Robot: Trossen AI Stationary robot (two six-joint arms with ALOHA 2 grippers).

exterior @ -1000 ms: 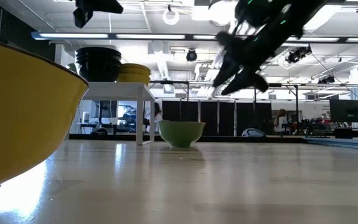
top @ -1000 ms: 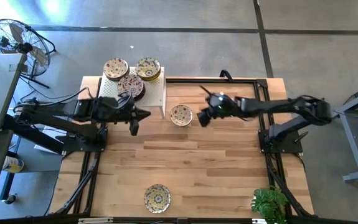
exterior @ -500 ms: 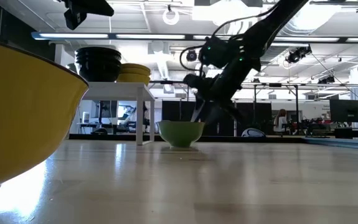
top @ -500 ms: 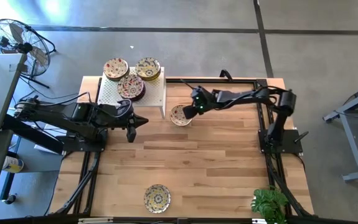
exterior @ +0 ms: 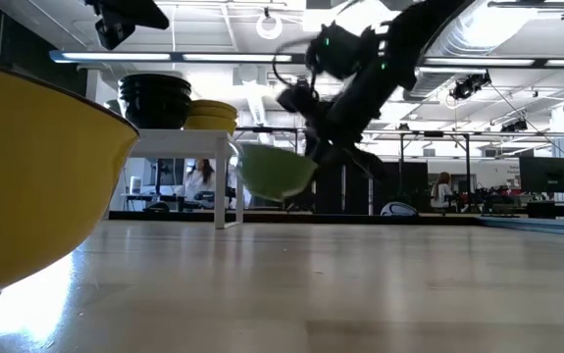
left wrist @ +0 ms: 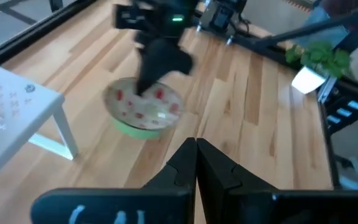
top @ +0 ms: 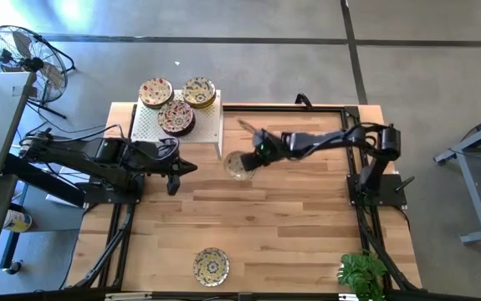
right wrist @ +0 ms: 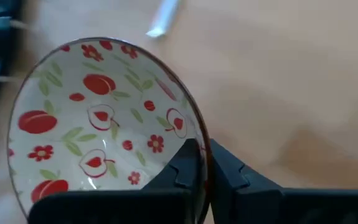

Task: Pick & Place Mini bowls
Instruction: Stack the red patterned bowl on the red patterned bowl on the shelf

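Note:
A mini bowl (right wrist: 104, 143), cream inside with red fruit and green leaves and green outside (exterior: 277, 169), hangs tilted just above the table near its middle (top: 238, 165). My right gripper (top: 253, 157) is shut on it. My left gripper (top: 191, 167) hovers shut to the bowl's left, with nothing in it (left wrist: 195, 155). More mini bowls sit in stacks (top: 176, 117) on a white stand (top: 211, 125) at the far left. Another one (top: 211, 266) rests on its base near the table's front edge. My right gripper pinches the bowl's rim (right wrist: 198, 144) on the side toward the table's right, one finger inside the bowl and one outside. The fingers slant down from the table's right. The bowl is lifted clear of the table and tipped (exterior: 277, 169).
The white stand's legs (exterior: 225, 186) are just left of the lifted bowl. A potted plant (top: 361, 272) sits at the near right corner. Black frame rails (top: 357, 167) run along the table's sides. A yellow bowl (exterior: 36, 176) sits close in front of the low camera.
My right gripper has gone down and toward the table's left to the bowl, rolled, and shut on its rim. The bowl, which rested upright on the table, is now lifted clear, tipped, and shifted a little left. My left gripper has drifted slightly toward the near edge.

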